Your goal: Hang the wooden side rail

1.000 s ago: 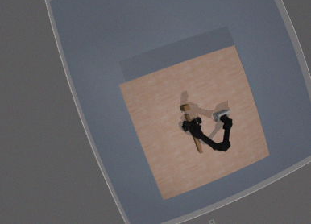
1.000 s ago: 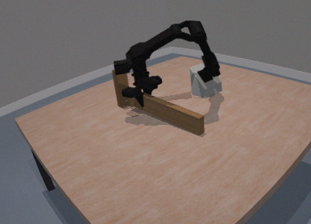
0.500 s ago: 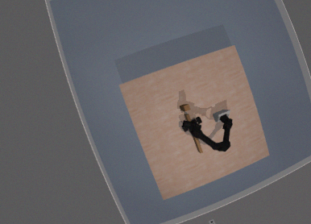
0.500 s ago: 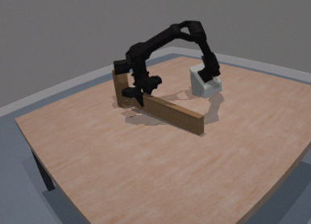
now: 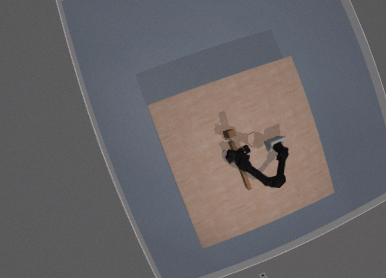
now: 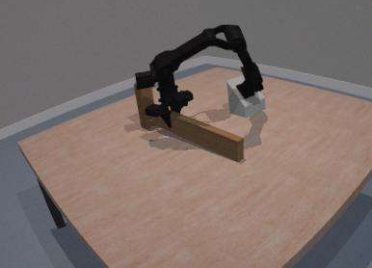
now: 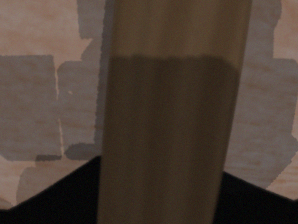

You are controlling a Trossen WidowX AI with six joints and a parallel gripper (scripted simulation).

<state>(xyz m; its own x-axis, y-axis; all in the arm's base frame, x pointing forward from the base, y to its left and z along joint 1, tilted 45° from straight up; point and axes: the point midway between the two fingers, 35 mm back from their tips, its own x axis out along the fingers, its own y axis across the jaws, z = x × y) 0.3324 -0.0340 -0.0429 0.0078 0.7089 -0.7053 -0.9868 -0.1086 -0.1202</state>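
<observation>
The wooden side rail [image 5: 246, 181] [image 6: 207, 134] [image 7: 170, 110] is a long brown board standing on its narrow edge, its far end at or very near the table top. The headboard post [image 5: 229, 133] [image 6: 144, 106] stands upright on the table beyond the rail's other end. My gripper [image 6: 166, 118] [image 7: 142, 164] points down and is shut on the rail, one finger on each side, near the end that faces the post. In the top view the arm hides the grip. The hooks, pins and slot cannot be made out, so whether they touch is not visible.
The arm's pale grey base block [image 5: 274, 144] [image 6: 238, 104] stands on the table [image 5: 200, 208] [image 6: 145, 191], to the right of the post. The arm arches from it over to the rail. The post's top is close beside the arm's wrist in the exterior view.
</observation>
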